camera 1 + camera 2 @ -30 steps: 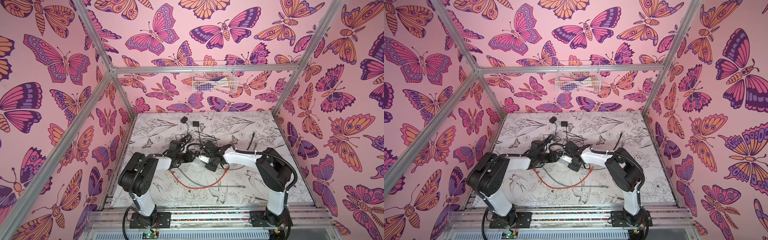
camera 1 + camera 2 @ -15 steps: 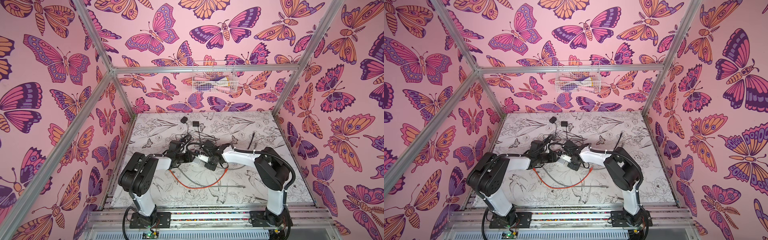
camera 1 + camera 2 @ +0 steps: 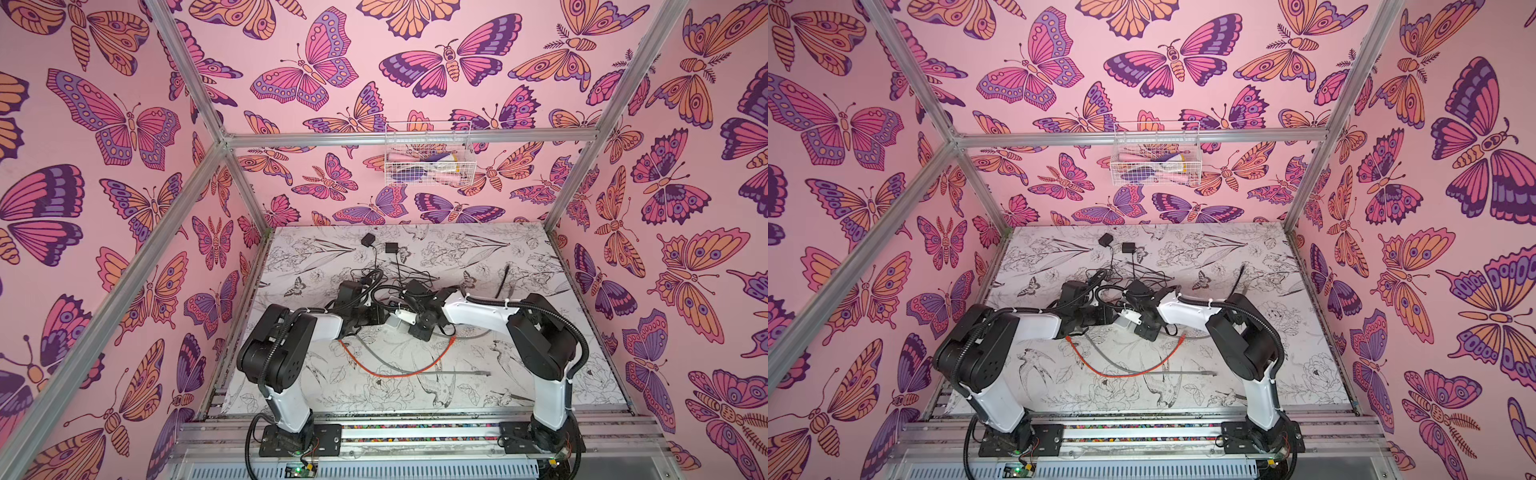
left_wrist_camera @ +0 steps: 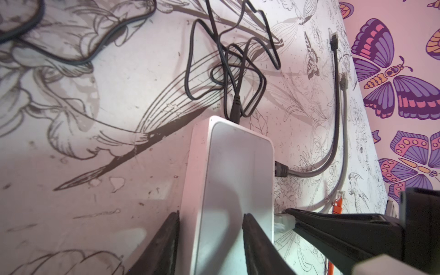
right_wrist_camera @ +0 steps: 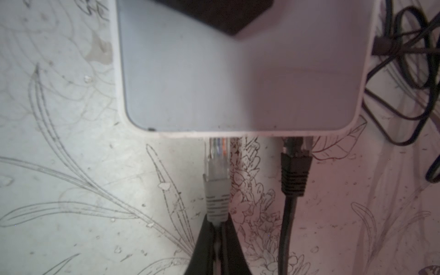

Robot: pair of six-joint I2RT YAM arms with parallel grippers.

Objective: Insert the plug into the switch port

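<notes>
My right gripper [image 5: 216, 226] pinches the plug [image 5: 216, 188] by the tail of its boot. The plug's long axis points straight from the jaws into the switch [image 5: 238, 83], and its clear tip sits at the port mouth, just beside a seated black plug [image 5: 295, 171]. The left gripper [image 4: 210, 221] clamps the switch. I judge a straight push along that axis should seat it.

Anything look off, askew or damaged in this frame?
Nothing looks damaged. The grey plug, pinched by the right gripper, is not fully seated in the switch: its clear tip with coloured wires shows outside, while the black plug beside it sits deeper. The left gripper clamps the switch.
</notes>
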